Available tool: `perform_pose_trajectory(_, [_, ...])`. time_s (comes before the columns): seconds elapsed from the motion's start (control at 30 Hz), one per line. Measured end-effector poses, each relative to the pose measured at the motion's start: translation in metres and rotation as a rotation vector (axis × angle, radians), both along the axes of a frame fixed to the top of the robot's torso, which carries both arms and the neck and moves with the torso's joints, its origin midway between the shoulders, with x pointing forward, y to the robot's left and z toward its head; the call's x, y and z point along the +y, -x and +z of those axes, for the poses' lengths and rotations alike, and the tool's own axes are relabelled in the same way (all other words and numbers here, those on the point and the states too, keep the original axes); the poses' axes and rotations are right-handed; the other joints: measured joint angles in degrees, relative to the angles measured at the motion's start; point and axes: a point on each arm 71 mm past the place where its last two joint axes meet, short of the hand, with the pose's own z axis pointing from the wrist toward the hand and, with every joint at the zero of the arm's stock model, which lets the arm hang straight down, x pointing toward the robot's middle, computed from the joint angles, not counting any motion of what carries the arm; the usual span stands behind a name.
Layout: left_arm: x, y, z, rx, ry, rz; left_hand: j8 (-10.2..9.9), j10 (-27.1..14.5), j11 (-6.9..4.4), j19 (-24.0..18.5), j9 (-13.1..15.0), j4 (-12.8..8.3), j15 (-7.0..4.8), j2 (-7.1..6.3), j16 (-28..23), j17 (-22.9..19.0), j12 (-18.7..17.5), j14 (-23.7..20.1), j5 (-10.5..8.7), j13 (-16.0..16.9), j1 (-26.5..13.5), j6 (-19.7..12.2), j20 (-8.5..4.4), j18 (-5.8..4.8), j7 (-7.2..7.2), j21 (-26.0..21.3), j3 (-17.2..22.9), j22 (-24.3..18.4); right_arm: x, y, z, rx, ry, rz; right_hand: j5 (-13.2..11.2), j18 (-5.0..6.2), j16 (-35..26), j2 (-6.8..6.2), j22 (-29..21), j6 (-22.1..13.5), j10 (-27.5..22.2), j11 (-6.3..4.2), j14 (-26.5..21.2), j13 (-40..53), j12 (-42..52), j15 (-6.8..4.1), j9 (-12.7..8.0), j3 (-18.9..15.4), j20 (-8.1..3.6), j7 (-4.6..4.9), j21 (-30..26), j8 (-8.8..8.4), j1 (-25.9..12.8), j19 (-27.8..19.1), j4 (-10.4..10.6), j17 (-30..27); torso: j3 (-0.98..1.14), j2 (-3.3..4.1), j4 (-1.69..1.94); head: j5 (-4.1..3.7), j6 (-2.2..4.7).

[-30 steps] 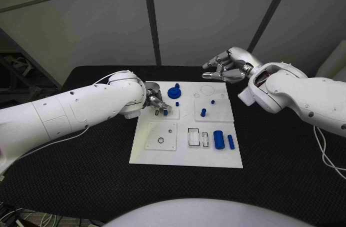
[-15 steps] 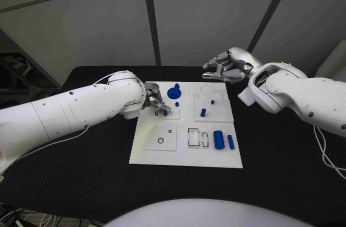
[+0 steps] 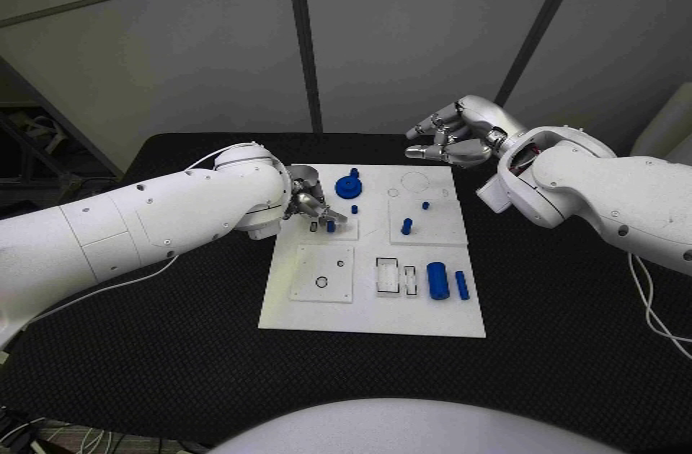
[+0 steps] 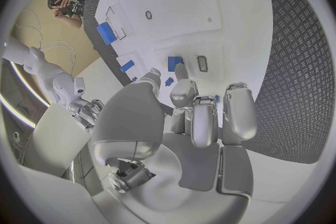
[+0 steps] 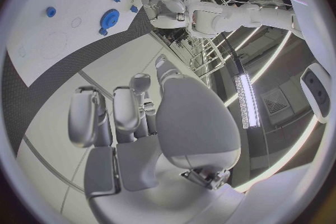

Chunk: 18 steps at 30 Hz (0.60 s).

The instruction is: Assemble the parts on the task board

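The black table (image 3: 173,374) was the biggest thing, and it had lots of bare room in front of and on both sides of the task board (image 3: 368,314). The task board was one white plate that lay flat in the middle, with its long side running away from the robot and its near edge well back from the table's near edge. The left hand (image 3: 310,206) was over the board's left edge, near the far corner, with its fingertips reaching over the board toward a small blue part (image 3: 332,226); it was above that part and not holding it. The right hand (image 3: 450,139) hung above the table just past the board's far right corner, with its fingers curled in and nothing in them. I counted eight blue parts on the board. One round part like a gear (image 3: 348,186) sat near the far edge. Two long ones lay side by side near the right edge, a thick one (image 3: 437,279) and a thin one (image 3: 462,284), and both pointed away from the robot, the same way as the board's long side. Three more small ones (image 3: 405,224) were in the middle of the far half of the board, apart from each other.
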Motion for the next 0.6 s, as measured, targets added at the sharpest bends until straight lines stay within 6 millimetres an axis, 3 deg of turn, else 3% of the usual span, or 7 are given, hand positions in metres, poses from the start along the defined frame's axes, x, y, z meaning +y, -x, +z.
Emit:
perform_pose_trajectory(0.1, [0.0000, 0.0000, 0.0000, 0.000, 0.001, 0.001, -0.2, 0.0, 0.05, -0.1, -1.3, 0.0, 0.00, 0.08, -0.1, 0.0, -1.1, 0.0, 0.00, 0.0, 0.0, -1.5, 0.13, 0.00, 0.27, -0.4, -1.9, -0.5, -0.0001, 0.0000, 0.0000, 0.000, 0.000, 0.000, 0.0, 0.00, 0.0, 0.00, 0.0, 0.0, 0.0, 0.00, 0.0, 0.0, 0.0, 0.00, 0.0, 0.0, 0.00, 0.00, 0.0, 0.00, 0.0, 0.0, 0.0, 0.0, 0.01, -0.01, 0.00, 0.03, -0.01])
perform_pose_trajectory(0.27, [-0.0004, -0.0001, -0.0001, 0.002, 0.001, 0.003, -0.2, -0.1, 0.54, -0.4, -4.5, -0.1, 0.21, 1.76, -0.4, 0.0, -2.6, 0.2, 0.00, 0.0, 1.6, -3.2, 0.41, -0.01, 0.88, -0.9, -3.9, -0.8, -0.0003, -0.0001, 0.0000, 0.000, 0.000, -0.001, 0.0, 0.00, 0.0, 0.00, 0.0, 0.0, 0.0, 0.00, 0.0, 0.0, 0.0, 0.00, 0.0, 0.0, 0.00, 0.00, 0.0, 0.00, 0.0, 0.0, 0.0, 0.0, 0.01, 0.00, 0.00, 0.04, -0.03])
perform_pose_trajectory(0.47, [-0.0013, -0.0005, -0.0006, 0.005, 0.000, 0.003, -0.2, 0.2, 0.84, -0.4, -8.3, -0.2, 0.41, 3.52, -0.4, 0.0, -3.3, 0.4, 0.00, 0.0, 3.4, -3.4, 0.41, 0.00, 1.03, -1.1, -5.5, -0.8, -0.0003, -0.0001, 0.0000, 0.000, 0.000, -0.001, 0.0, 0.00, 0.0, 0.00, 0.0, 0.0, 0.0, 0.00, 0.0, 0.0, 0.0, 0.00, 0.0, 0.0, 0.00, 0.00, 0.0, 0.00, 0.0, 0.0, 0.0, 0.0, 0.02, 0.03, -0.03, 0.06, -0.13])
perform_pose_trajectory(0.6, [-0.0021, -0.0011, -0.0012, 0.008, -0.003, 0.003, -0.2, 0.2, 0.84, -0.4, -9.4, -0.5, 0.41, 3.68, -0.4, 0.0, -3.3, 0.4, 0.00, 0.0, 4.2, -3.4, 0.41, 0.00, 1.03, -1.1, -6.0, -0.9, -0.0003, -0.0002, -0.0001, 0.000, 0.000, -0.001, 0.0, 0.00, 0.0, 0.00, 0.0, 0.0, 0.0, 0.00, 0.0, 0.0, 0.0, 0.00, 0.0, 0.0, 0.00, 0.00, 0.0, 0.00, 0.0, 0.0, 0.0, 0.0, 0.02, 0.05, -0.04, 0.06, -0.19])
